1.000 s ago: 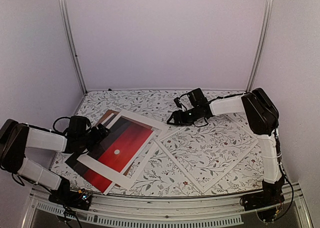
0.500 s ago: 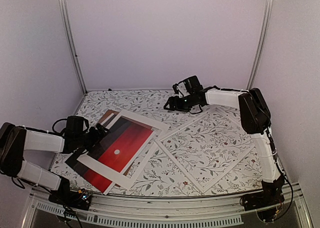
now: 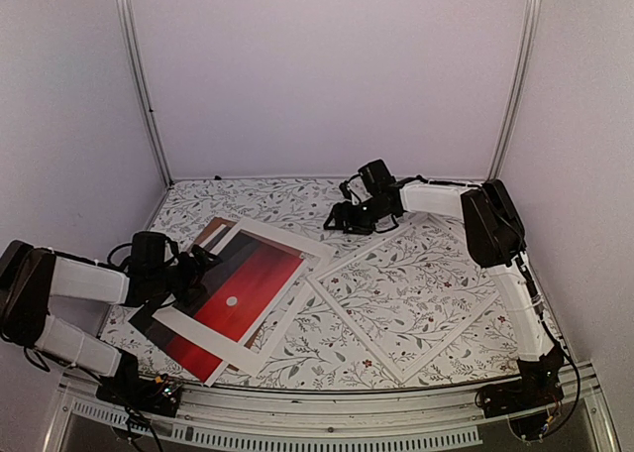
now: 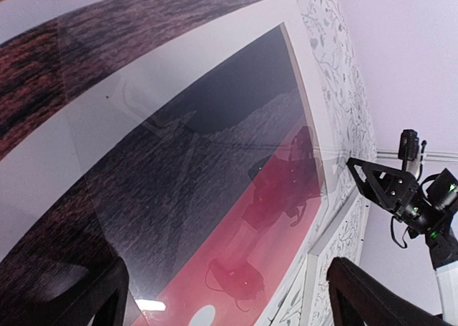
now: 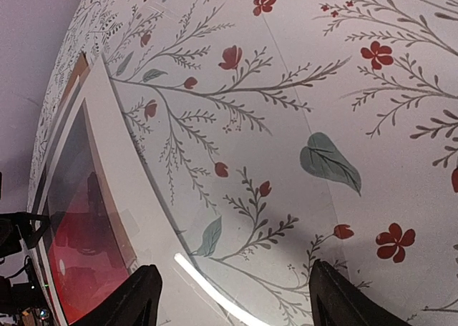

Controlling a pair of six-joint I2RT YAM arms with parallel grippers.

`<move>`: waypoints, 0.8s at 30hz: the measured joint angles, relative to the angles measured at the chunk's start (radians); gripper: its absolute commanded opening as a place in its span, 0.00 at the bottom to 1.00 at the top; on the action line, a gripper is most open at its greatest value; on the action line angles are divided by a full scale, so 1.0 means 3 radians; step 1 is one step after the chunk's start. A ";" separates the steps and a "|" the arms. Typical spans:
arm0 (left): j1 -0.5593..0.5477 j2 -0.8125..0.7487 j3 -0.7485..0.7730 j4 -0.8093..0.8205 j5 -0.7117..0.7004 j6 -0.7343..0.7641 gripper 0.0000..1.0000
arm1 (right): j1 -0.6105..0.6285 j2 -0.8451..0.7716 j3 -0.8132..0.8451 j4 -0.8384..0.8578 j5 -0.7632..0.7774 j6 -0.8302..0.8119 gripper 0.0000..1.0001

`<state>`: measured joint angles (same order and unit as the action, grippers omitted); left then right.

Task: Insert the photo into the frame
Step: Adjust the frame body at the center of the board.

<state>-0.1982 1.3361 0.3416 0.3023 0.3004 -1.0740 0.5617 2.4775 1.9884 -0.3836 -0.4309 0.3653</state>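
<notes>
**Right arm backs off the frame**

Swung back toward 12 o'clock, the right gripper has left the far corner of the frame and hangs over the table, fingers spread, nothing between them. The frame lies flat at 4 o'clock, floral cloth showing through its pane. At 8 o'clock the photo sits under the window mat. The left gripper is low at its 9 o'clock edge, jaws wide, gripping nothing. Both wrist views catch an arm's reflection on the glossy print; only the right wrist view shows a glare streak beside the mat.
</notes>
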 measured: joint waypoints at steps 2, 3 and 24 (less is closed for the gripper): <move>0.0008 0.0025 -0.0022 0.0079 0.0041 -0.0057 0.99 | 0.0004 0.0001 0.0000 -0.0017 -0.0072 0.0028 0.74; 0.0011 0.0036 -0.0031 0.0111 0.0058 -0.0080 0.99 | 0.0009 0.0001 0.0000 -0.0022 -0.0102 0.0042 0.73; 0.0281 -0.0497 -0.0154 -0.0270 0.0078 -0.0045 1.00 | 0.0006 -0.0183 -0.0427 0.0282 -0.0374 0.0216 0.72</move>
<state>-0.1139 1.1870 0.2955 0.2214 0.3237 -1.0874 0.5636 2.4226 1.8603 -0.2989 -0.5430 0.4301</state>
